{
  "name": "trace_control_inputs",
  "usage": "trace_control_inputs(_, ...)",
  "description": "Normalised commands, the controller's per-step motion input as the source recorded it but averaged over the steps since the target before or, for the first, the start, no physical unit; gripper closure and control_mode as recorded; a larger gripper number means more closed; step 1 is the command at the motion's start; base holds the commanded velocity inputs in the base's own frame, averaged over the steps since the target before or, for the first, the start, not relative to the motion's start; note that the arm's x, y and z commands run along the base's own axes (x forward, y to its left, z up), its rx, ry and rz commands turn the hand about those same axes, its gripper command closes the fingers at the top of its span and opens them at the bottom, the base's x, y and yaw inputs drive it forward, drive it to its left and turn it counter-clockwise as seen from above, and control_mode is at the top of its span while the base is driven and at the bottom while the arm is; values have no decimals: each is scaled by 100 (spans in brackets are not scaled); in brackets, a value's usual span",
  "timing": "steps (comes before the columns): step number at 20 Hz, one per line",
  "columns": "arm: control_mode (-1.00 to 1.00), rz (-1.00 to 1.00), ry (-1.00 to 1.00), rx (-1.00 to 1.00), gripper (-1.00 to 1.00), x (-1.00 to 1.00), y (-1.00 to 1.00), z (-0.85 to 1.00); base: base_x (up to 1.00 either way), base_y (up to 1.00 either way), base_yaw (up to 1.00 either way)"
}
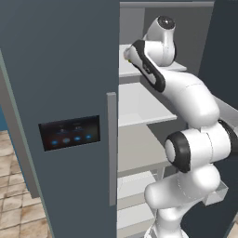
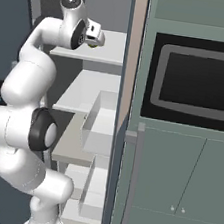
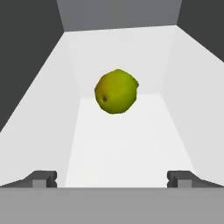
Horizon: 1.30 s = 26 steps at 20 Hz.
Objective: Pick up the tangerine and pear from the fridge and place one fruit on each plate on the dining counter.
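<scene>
The pear (image 3: 116,91) sits just above the middle of the hand view, yellow-green, resting on a pale shelf (image 3: 127,144) with white walls rising on both sides and a back wall behind it. Our gripper (image 3: 112,178) faces it from the bottom of that frame, its two dark tips spread as wide as they go, nothing between them, and the pear well apart from them. In the left base view the arm (image 1: 190,139) climbs from the lower right and reaches into the open fridge (image 1: 60,69) at the upper shelf, top centre of the frame; in the right base view the hand sits at upper left, with the cabinet (image 2: 174,183) and its microwave (image 2: 199,81) filling the right side. We judge we are lined up for the approach and have not yet grasped. The risks from here: the pear is round and could roll toward the back wall if a tip nudges it before closing; the spread tips could scrape the side walls in this narrow bay; and closing too early would pinch only its near edge, letting it slip out.
</scene>
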Motion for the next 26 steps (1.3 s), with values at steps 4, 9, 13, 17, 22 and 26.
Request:
trace_control_inputs(4,-100,0,0,0,-100,38,7,-12,0,0,0)
trace_control_inputs(9,-100,0,0,0,-100,41,3,-9,0,0,0)
trace_control_inputs(13,-100,0,0,0,-100,43,0,-4,0,0,0)
trace_control_inputs(17,-100,0,0,0,-100,40,0,-1,0,0,0)
trace_control_inputs(22,-100,0,1,0,-100,39,0,-2,0,0,0)
trace_control_inputs(26,-100,0,2,0,-100,38,0,-3,0,0,0)
